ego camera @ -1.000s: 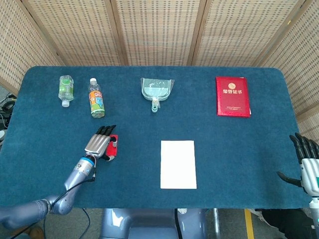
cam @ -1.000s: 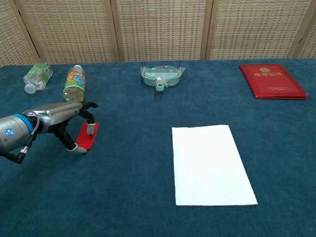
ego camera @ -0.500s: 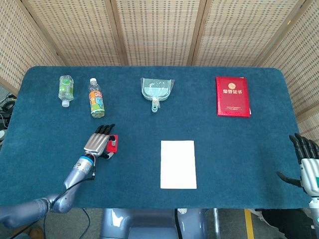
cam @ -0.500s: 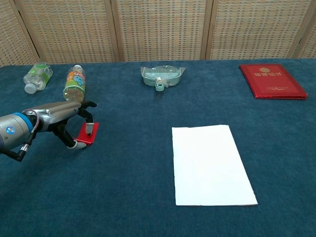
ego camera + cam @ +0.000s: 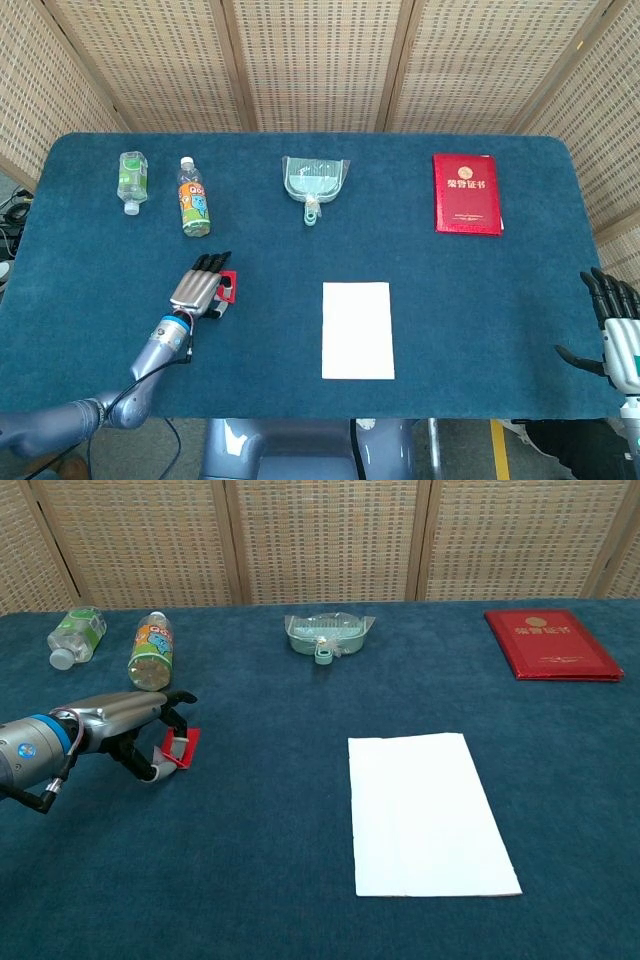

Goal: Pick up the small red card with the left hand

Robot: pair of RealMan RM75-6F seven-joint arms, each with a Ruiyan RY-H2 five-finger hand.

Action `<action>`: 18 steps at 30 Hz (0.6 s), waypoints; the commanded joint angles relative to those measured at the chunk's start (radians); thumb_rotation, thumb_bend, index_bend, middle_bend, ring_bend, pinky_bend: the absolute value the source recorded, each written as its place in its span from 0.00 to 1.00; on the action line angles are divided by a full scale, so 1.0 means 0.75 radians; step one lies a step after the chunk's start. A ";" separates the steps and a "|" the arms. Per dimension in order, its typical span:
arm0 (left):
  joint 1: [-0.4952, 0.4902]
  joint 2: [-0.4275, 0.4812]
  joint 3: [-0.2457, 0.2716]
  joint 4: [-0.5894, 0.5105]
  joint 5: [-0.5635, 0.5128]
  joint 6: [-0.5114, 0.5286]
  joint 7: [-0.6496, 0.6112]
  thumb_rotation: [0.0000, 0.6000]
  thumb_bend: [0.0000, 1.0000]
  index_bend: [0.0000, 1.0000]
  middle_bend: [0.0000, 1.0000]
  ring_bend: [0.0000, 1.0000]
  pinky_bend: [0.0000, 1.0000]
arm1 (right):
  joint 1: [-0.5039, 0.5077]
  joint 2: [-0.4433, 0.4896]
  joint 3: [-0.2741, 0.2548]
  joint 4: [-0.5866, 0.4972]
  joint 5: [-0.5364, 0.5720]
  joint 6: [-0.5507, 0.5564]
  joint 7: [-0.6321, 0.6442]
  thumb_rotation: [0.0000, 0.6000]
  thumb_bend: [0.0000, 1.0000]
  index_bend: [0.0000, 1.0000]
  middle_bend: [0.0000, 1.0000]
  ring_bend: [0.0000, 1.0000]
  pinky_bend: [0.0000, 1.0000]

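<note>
Left of the tabletop's middle, the small red card [image 5: 186, 747] was pinched edgewise by the left hand [image 5: 140, 725]; its raised edge could fall back if that thin grip loosened.

The left arm [image 5: 120, 385] comes in from the near left corner and lies low, reaching toward the far side. Its hand [image 5: 197, 288] is palm down, with the fingers [image 5: 172, 698] bent. The thumb and a finger pinch the card [image 5: 184, 748], and one edge of the card is tipped up. The right hand [image 5: 618, 330] is at the near right edge. Its dark fingers are straight and spread apart, pointing far. It holds nothing.
</note>
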 commanded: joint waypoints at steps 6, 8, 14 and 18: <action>-0.002 0.000 -0.003 0.003 -0.014 0.004 0.010 1.00 0.45 0.65 0.00 0.00 0.00 | 0.000 0.002 -0.002 0.000 -0.003 -0.001 0.009 1.00 0.00 0.00 0.00 0.00 0.00; -0.003 0.002 -0.007 0.006 -0.015 0.005 0.009 1.00 0.45 0.65 0.00 0.00 0.00 | 0.001 0.002 -0.002 0.001 -0.003 -0.002 0.009 1.00 0.00 0.00 0.00 0.00 0.00; -0.050 0.009 -0.076 0.052 -0.004 0.017 -0.006 1.00 0.44 0.67 0.00 0.00 0.00 | 0.000 0.003 0.004 -0.008 -0.001 0.006 0.005 1.00 0.00 0.00 0.00 0.00 0.00; -0.097 0.008 -0.131 0.107 0.016 0.018 -0.031 1.00 0.44 0.67 0.00 0.00 0.00 | 0.006 0.002 0.007 -0.010 0.003 0.000 -0.002 1.00 0.00 0.00 0.00 0.00 0.00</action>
